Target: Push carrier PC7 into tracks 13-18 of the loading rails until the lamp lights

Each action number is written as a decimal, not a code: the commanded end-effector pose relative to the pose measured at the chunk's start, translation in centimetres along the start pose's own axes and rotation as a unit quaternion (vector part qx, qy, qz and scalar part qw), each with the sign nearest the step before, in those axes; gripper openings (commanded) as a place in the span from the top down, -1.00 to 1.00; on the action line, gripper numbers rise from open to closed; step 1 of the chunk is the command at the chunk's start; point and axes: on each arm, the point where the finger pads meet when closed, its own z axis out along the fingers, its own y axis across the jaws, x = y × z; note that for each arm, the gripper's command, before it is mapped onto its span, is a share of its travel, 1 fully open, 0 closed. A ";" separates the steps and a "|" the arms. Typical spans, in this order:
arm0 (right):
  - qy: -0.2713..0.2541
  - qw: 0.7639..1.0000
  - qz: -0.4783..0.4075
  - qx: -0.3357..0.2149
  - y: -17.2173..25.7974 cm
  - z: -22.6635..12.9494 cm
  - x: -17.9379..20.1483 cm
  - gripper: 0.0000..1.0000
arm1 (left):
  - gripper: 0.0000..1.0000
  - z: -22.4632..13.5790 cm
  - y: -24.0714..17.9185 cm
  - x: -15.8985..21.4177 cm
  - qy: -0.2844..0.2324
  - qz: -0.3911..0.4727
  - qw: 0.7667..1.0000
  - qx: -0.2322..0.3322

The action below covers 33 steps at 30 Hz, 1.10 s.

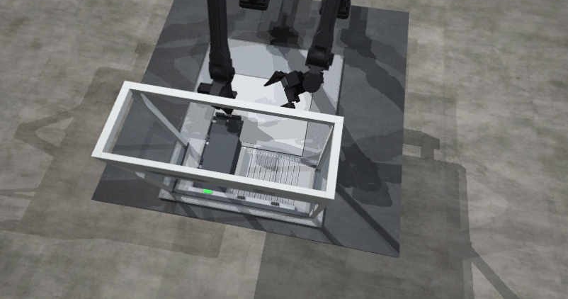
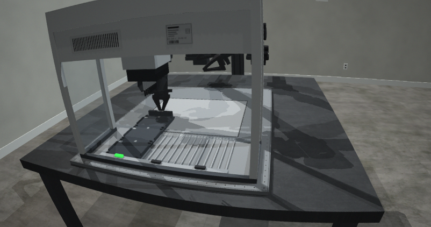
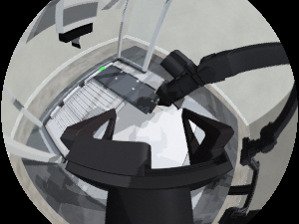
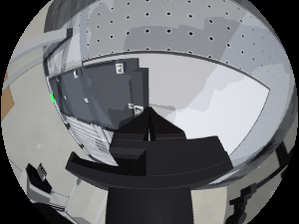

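With the right claw pressed together at the handle end of the carrier, which lies along its tracks before the lit lamp, further thrust could jam it, or snagging during withdrawal could extinguish the lamp.
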 end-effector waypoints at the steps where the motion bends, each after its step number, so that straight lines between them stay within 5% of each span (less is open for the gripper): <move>1: -0.002 0.998 0.002 -0.057 3.6 -3.1 0.0 0.77 | -1.00 0.1 0.4 -1.3 -0.008 0.012 1.000 -0.002; 6: -0.003 0.999 0.002 -0.048 0.8 -5.4 -0.5 -0.30 | -1.00 0.1 0.4 -1.3 -0.008 0.012 1.000 -0.002; 16: -0.032 0.989 -0.112 -0.091 4.7 -4.7 0.7 -0.30 | -1.00 0.7 1.2 -1.0 -0.005 0.013 1.000 -0.001; 33: -0.182 0.897 -0.351 -0.199 14.4 -3.9 0.2 -0.30 | -1.00 0.9 1.9 -1.6 -0.015 0.009 1.000 -0.011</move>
